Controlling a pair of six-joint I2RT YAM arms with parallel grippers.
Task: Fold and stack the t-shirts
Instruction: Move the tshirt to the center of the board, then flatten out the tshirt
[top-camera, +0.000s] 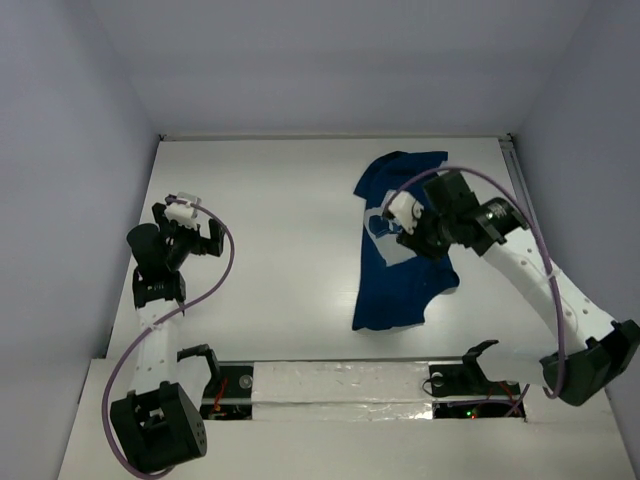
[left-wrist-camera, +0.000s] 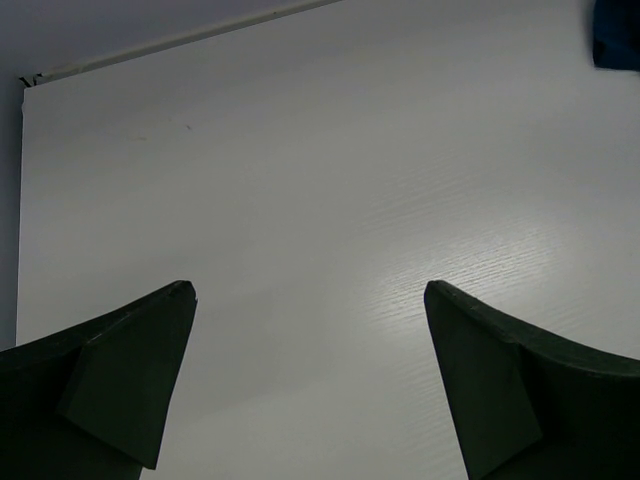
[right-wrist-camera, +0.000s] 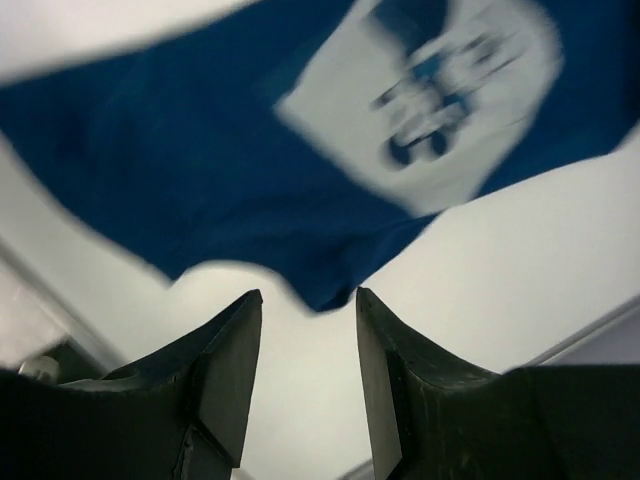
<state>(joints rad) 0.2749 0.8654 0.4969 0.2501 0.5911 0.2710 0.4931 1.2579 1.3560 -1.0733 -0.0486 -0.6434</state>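
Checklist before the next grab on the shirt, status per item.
1. Right gripper open, nothing between its fingers: ok.
2. Right gripper above the t-shirt: ok.
3. t-shirt spread flat for folding: not ok, rumpled, uneven outline.
4. Left gripper open and empty: ok.
5. Left gripper near the cloth: not ok, over the table, far off to the side.
6. Layers folded under: cannot tell.

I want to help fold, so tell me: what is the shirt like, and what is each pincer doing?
t-shirt: lying rumpled on the table, print showing, not neatly folded.
left pincer: wide open, nothing between its fingers.
right pincer: open, holding nothing, the shirt's edge just past its tips.
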